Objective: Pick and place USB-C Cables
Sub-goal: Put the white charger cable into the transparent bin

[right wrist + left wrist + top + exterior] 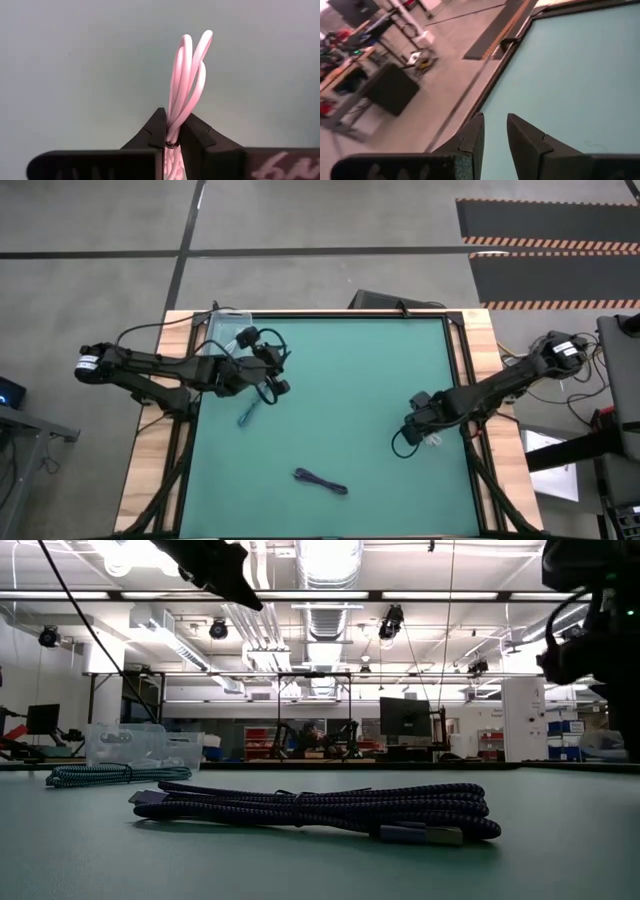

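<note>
A white USB-C cable bundle (187, 75) sits in my shut right gripper (172, 132), near the table's right side (420, 428). A teal cable (247, 415) lies on the mat close to my left gripper (277, 385). That gripper is raised, open and touching nothing (495, 127). The dark purple cable (320, 480) lies flat toward the near edge and fills the front of the low view (320, 810); the teal one (100, 775) lies behind it. I cannot make out a second light cable. My right gripper pinches the white bundle between its two fingers at the banded waist (172, 142), where a dark tie wraps the strands. Its looped end (192, 50) sticks out past the fingertips, several strands together. Whether the bundle is clear of the table does not show.
A clear plastic container (225, 330) stands at the table's far left corner and shows behind the teal cable in the low view (140, 745). Black rails (150, 450) border the green mat. Bare mat (360, 370) lies between the two arms.
</note>
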